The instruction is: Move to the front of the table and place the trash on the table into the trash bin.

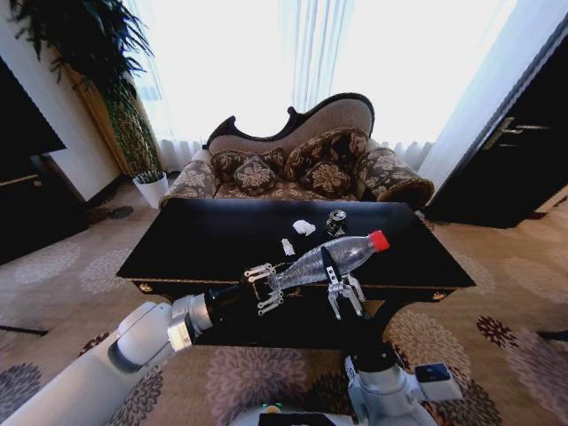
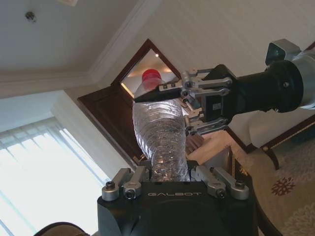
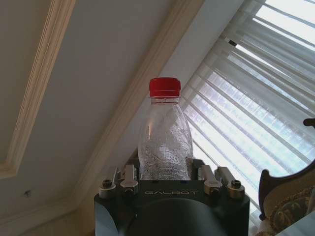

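A crushed clear plastic bottle [image 1: 355, 251] with a red cap hangs in the air over the front edge of the black table [image 1: 195, 240], lying almost level. My left gripper [image 1: 271, 287] is shut on its base, and my right gripper [image 1: 337, 271] is closing around its middle from below. The left wrist view shows the bottle [image 2: 160, 128] rising from the left gripper [image 2: 168, 172], with the right gripper [image 2: 182, 110] closing higher up. Further back on the table lie a white paper wad [image 1: 303, 227], a dark can [image 1: 335, 222] and a small white scrap [image 1: 287, 247]. The trash bin is out of view.
A patterned sofa [image 1: 293, 164] stands right behind the table. A white plant pot [image 1: 153, 188] with a tall plant is at the back left. Dark cabinets flank the room on both sides. Patterned carpet lies open to the table's left and right.
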### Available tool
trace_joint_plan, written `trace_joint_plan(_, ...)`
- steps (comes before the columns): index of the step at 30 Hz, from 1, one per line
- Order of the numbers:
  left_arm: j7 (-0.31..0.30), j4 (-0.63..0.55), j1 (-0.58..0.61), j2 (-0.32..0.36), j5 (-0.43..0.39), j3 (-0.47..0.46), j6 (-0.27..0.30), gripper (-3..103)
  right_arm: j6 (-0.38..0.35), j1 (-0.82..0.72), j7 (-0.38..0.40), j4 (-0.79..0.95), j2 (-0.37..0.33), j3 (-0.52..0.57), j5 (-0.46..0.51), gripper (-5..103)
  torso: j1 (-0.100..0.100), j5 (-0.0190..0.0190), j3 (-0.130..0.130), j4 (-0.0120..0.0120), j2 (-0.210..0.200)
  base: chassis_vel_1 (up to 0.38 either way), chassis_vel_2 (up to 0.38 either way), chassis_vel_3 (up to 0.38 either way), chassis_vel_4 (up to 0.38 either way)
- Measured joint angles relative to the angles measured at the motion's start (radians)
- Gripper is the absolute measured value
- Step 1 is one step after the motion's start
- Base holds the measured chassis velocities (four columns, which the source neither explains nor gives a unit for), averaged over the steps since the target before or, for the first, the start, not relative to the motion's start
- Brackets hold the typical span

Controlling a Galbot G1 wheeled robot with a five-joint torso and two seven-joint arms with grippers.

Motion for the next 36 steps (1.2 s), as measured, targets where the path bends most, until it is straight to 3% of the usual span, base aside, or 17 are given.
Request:
trace_joint_plan(2,0.003,-0.001,0.005,0.001,-0.001,-0.008,-0.002,31,0.001,-0.001,-0.002,0.000,0.000,0.001,0.000,48,0.000,0.0000,0.000,0.0000,0.000,0.000,0.000,0.000,0.000)
trace_joint_plan(3,0.006,-0.004,0.016,0.002,-0.002,-0.021,-0.006,31,0.002,-0.001,-0.006,0.000,-0.002,0.005,-0.001,42,0.000,0.0000,0.000,0.0000,0.000,0.000,0.000,0.000,0.000)
trace_joint_plan(9,0.005,-0.015,0.052,-0.002,-0.017,-0.060,-0.006,31,0.008,-0.003,-0.019,0.001,-0.006,0.019,0.002,31,0.000,0.0000,0.000,0.0000,0.000,0.000,0.000,0.000,0.000)
trace_joint_plan(13,0.000,-0.018,0.063,-0.003,-0.034,-0.078,0.005,34,0.013,-0.004,-0.024,0.001,-0.008,0.025,0.009,31,0.000,0.0000,0.000,0.0000,0.000,0.000,0.000,0.000,0.000)
trace_joint_plan(17,-0.009,-0.011,0.078,-0.003,-0.058,-0.116,0.012,56,0.027,-0.005,-0.034,0.001,-0.013,0.046,0.031,28,0.000,0.0001,0.000,0.0000,0.000,0.000,0.000,0.000,0.000)
trace_joint_plan(19,-0.010,-0.010,0.080,-0.004,-0.062,-0.121,0.012,56,0.028,-0.005,-0.036,0.002,-0.015,0.050,0.035,25,0.000,0.0000,0.000,0.0000,0.000,0.000,0.000,0.000,0.000)
trace_joint_plan(22,-0.019,-0.006,0.092,-0.021,-0.097,-0.156,0.015,72,0.031,-0.005,-0.050,0.002,-0.026,0.071,0.057,22,0.000,0.0000,0.000,-0.0001,0.000,0.000,0.000,0.000,0.000)
trace_joint_plan(23,-0.019,-0.006,0.092,-0.021,-0.097,-0.156,0.015,72,0.031,-0.005,-0.050,0.002,-0.026,0.071,0.057,22,0.000,0.0000,0.000,-0.0001,0.000,0.000,0.000,0.000,0.000)
trace_joint_plan(25,-0.022,-0.003,0.100,-0.043,-0.118,-0.179,0.017,77,0.035,-0.004,-0.064,0.002,-0.031,0.080,0.069,21,0.000,0.0001,0.000,-0.0001,0.000,0.000,0.000,0.000,0.000)
trace_joint_plan(29,-0.045,0.000,0.137,-0.173,-0.171,-0.234,0.031,97,0.059,-0.001,-0.143,0.001,-0.036,0.102,0.097,21,0.000,0.0000,0.000,-0.0001,0.000,0.000,0.000,0.000,0.000)
trace_joint_plan(30,-0.045,0.000,0.137,-0.173,-0.171,-0.234,0.031,97,0.059,-0.001,-0.143,0.001,-0.036,0.102,0.097,21,0.000,0.0000,0.000,-0.0001,0.000,0.000,0.000,0.000,0.000)
trace_joint_plan(33,-0.047,-0.016,0.186,-0.279,-0.214,-0.260,0.039,100,0.078,0.003,-0.193,-0.017,-0.044,0.116,0.127,21,0.000,0.0001,0.000,0.0000,0.000,0.000,0.000,0.000,0.000)
trace_joint_plan(36,-0.042,-0.020,0.201,-0.312,-0.236,-0.280,0.040,100,0.082,0.008,-0.209,-0.024,-0.046,0.124,0.143,21,0.000,0.0002,0.000,0.0000,0.000,0.000,0.000,0.000,0.000)
